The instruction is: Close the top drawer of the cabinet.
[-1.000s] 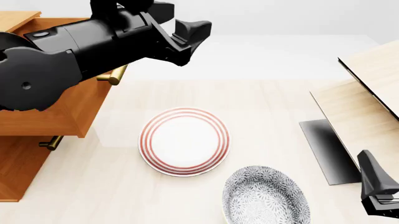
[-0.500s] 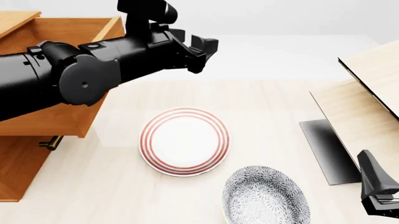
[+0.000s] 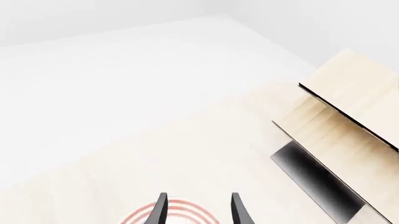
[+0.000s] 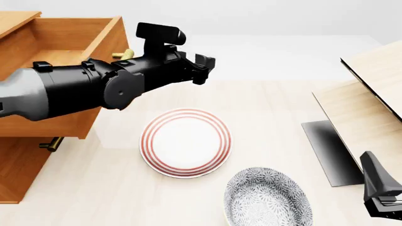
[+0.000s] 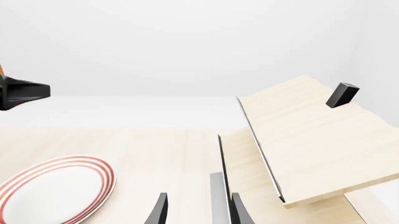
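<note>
The top drawer (image 4: 56,120) stands pulled out of the cabinet (image 4: 19,174) at the left of the front view, its inside showing. Its brass handle (image 4: 126,53) peeks out just behind my left arm, which lies across the drawer's front panel. My left gripper (image 4: 202,69) is open and empty, in the air to the right of the drawer front and beyond the red-striped plate; it touches nothing. In the left wrist view the gripper (image 3: 199,196) shows its fingers apart. My right gripper (image 4: 375,179) sits at the lower right; it is open and empty in the right wrist view (image 5: 198,196).
A red-striped white plate (image 4: 185,142) lies mid-table, with a grey patterned plate (image 4: 268,197) in front of it. A pale slanted wooden structure (image 4: 370,108) with a dark base stands at the right. A lower drawer's brass handle (image 4: 50,143) sticks out under the open drawer.
My left arm has swung lower and away from the camera. Its gripper has moved right and down in the front view, uncovering the brass handle. The drawer and the right arm have not moved.
</note>
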